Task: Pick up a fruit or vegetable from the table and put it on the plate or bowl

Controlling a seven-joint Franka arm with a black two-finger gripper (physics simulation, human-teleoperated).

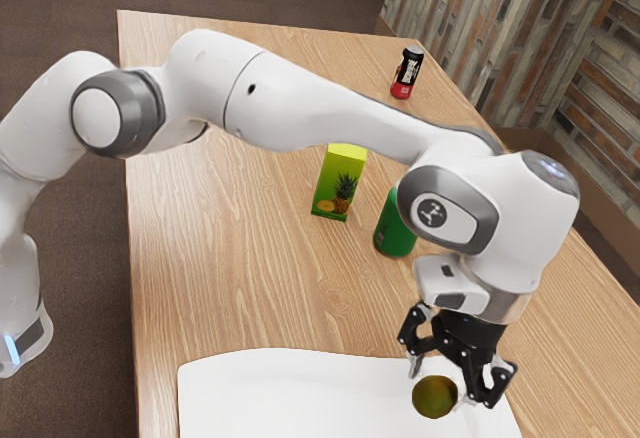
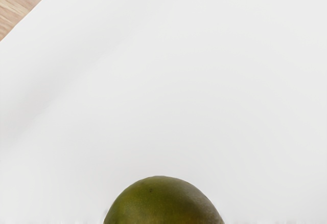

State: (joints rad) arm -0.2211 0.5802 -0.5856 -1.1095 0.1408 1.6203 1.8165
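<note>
Hovering over the white plate (image 1: 262, 390) on a wooden table (image 1: 222, 250), the hand (image 1: 452, 384) is spread around green fruit (image 1: 435, 398).

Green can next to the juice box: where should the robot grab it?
Probably around its round body, near the top. The green can stands upright, so the end effector could come straight down and close across its curved sides, staying clear of the juice box beside it.

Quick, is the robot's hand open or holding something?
Hand: open; the green fruit sits on the white plate just under it.
</note>
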